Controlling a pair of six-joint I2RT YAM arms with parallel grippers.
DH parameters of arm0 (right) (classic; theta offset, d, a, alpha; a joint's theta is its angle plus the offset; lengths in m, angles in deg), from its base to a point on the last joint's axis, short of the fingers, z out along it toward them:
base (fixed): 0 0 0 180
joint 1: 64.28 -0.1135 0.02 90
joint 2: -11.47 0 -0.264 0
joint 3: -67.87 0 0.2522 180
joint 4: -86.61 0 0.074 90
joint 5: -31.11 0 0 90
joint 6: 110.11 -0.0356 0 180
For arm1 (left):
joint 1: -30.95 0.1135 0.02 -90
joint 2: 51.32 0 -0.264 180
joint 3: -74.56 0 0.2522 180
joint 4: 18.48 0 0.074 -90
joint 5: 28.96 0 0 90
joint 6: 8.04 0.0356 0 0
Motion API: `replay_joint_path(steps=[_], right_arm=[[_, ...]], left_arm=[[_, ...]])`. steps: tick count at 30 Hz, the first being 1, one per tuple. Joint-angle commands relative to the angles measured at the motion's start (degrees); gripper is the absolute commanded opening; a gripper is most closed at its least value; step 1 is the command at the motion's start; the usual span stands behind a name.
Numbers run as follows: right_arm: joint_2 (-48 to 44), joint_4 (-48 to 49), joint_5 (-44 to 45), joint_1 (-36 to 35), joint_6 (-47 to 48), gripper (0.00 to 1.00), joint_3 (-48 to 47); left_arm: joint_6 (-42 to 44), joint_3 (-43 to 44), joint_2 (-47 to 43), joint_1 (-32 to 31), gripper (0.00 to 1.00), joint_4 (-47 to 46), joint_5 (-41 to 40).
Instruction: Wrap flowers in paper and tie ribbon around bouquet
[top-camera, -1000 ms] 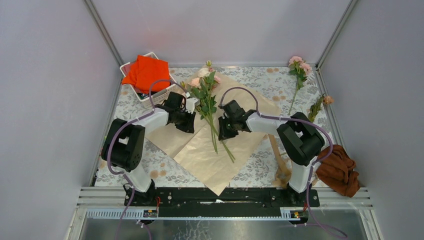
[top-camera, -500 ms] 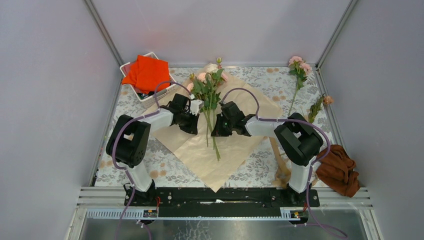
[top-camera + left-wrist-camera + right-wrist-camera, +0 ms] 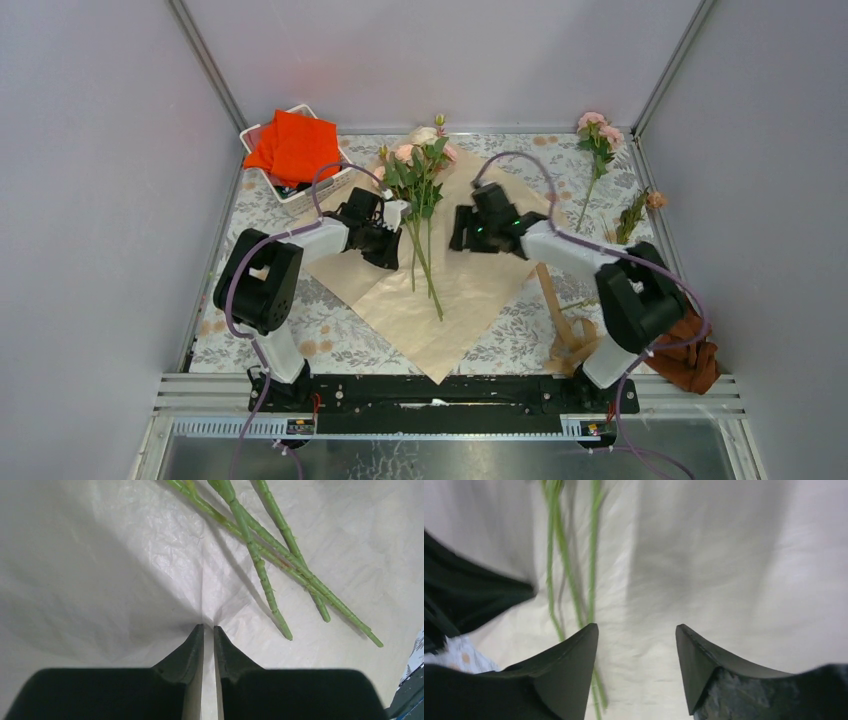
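The flowers, pink roses with green leaves, lie on the paper, their stems pointing toward the near edge. My left gripper sits just left of the stems. In the left wrist view it is shut on a pinched fold of the paper, with creases running out from its tips and the stem ends to the right. My right gripper hovers open over the paper, right of the stems. Its wrist view shows the gripper empty, stems at left. The ribbon lies crumpled near the right arm's base.
A white basket holding an orange-red cloth stands at the back left. Two more flower stalks lie at the back right. A rust-brown cloth sits at the right edge. Grey walls enclose the floral tablecloth.
The flowers have slid toward the back and straightened on the paper. The right gripper has opened and pulled away to the right of the stems. The left gripper has closed a little further on the paper.
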State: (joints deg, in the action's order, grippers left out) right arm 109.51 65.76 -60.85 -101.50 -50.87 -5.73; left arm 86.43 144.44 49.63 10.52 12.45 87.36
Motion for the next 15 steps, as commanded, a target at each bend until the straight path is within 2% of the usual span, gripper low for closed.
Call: replay_joint_path(steps=[1,4,8,11,15], right_arm=[[-9.3,-5.6,5.4,14.5,6.9,0.69,-2.8],[-7.3,-5.8,9.2,27.5,9.5,0.73,-5.3],[3.3,-8.6,8.9,41.4,10.2,0.77,-16.0],[13.4,-13.0,6.8,46.6,10.9,0.77,-27.5],[25.8,-20.6,6.3,48.1,13.2,0.78,-44.1]], left_arm=[[1.1,1.3,-0.3,-0.5,0.19,1.7,-1.1],[2.4,2.6,-1.7,-0.5,0.21,3.6,-1.1],[4.8,4.2,-4.9,-0.5,0.27,6.1,-1.9],[7.3,5.1,-8.1,-0.4,0.31,8.0,-3.3],[9.9,6.5,-11.8,0.2,0.35,10.3,-4.7]])
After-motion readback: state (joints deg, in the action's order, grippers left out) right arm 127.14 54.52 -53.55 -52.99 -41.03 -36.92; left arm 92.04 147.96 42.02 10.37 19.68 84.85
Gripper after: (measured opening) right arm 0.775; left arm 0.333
